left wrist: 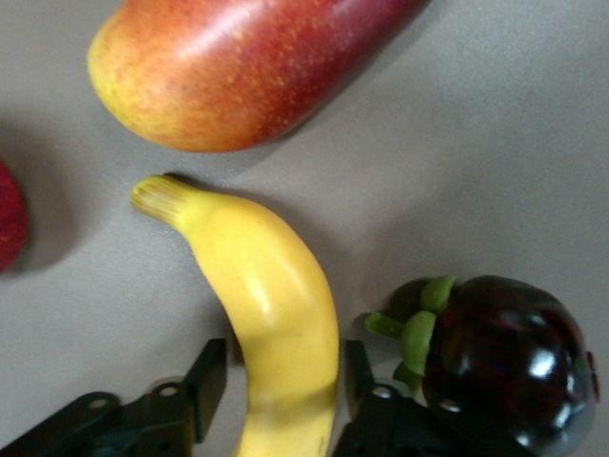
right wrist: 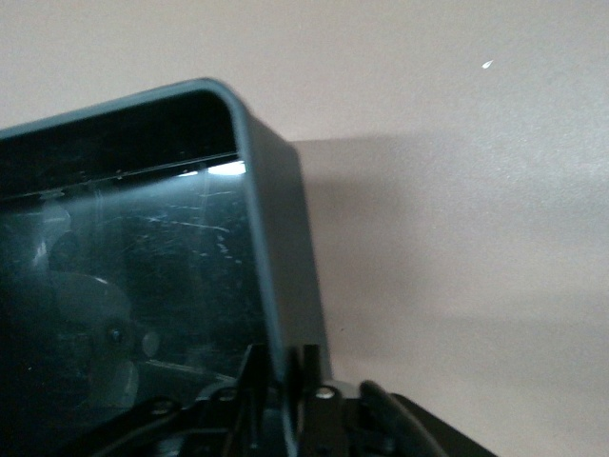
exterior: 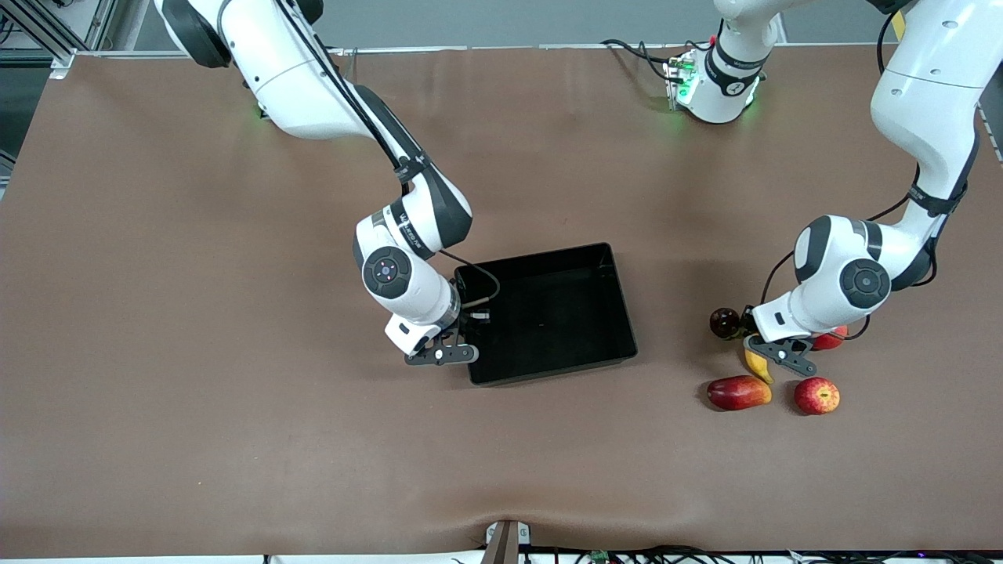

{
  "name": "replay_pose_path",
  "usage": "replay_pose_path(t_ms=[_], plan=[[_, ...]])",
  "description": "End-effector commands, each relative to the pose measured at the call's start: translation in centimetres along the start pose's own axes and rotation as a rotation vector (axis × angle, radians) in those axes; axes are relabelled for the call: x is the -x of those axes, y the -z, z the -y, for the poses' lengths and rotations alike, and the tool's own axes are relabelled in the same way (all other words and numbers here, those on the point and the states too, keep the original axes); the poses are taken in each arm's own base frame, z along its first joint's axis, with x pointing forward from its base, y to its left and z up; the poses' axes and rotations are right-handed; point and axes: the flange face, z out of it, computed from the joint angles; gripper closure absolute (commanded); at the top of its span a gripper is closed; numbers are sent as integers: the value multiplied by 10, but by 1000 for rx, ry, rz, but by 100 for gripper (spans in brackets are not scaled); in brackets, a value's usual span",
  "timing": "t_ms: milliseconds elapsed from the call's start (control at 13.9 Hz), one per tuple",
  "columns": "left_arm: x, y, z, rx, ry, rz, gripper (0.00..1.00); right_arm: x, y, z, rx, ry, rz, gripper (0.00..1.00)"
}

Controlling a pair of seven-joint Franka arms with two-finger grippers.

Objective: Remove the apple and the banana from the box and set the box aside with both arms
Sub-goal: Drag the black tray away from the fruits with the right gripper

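Observation:
The black box (exterior: 541, 254) lies mid-table. My right gripper (exterior: 441, 354) is low at the box's end wall toward the right arm. In the right wrist view its fingers (right wrist: 310, 367) pinch that thin wall (right wrist: 252, 190), one inside and one outside. The yellow banana (exterior: 757, 366) lies toward the left arm's end. My left gripper (exterior: 776, 354) is down over it. In the left wrist view the gripper (left wrist: 283, 371) straddles the banana (left wrist: 257, 276) with narrow gaps on both sides. The red apple (exterior: 816, 395) rests nearer the front camera than the banana.
A dark purple mangosteen (exterior: 725, 323) (left wrist: 504, 362) sits right beside the banana. A long red-yellow mango (exterior: 739, 392) (left wrist: 238, 67) lies off its stem end. Another red fruit (exterior: 831, 338) is partly hidden under the left wrist. Cables and a bracket (exterior: 505, 540) line the table's front edge.

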Motion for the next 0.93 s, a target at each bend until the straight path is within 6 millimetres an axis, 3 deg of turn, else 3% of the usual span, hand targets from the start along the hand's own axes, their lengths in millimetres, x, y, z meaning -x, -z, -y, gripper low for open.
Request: replay_pose_path(t_ms=[0,215,359,502,574,645,861], plan=[[-4,32,6,-51,-21,-36,0,-6,18,5,-7,-16,-16,100],[-18,87,10,-106,6,-102,0,-7,35,-9,22,-44,93,100],[-30,131,10,-136,20,-83,0,-16,100,-27,11,-70,104,100],[-48,171,3,-127,29,-32,0,-19,136,-59,25,-96,160,100],[-55,188,-10,-118,58,-11,0,-19,154,-74,31,-86,181,100],[-59,202,-24,-122,99,-10,0,-15,171,-93,43,-99,191,100],[-63,215,-33,-128,105,-24,0,-13,209,-187,51,-84,189,100]])
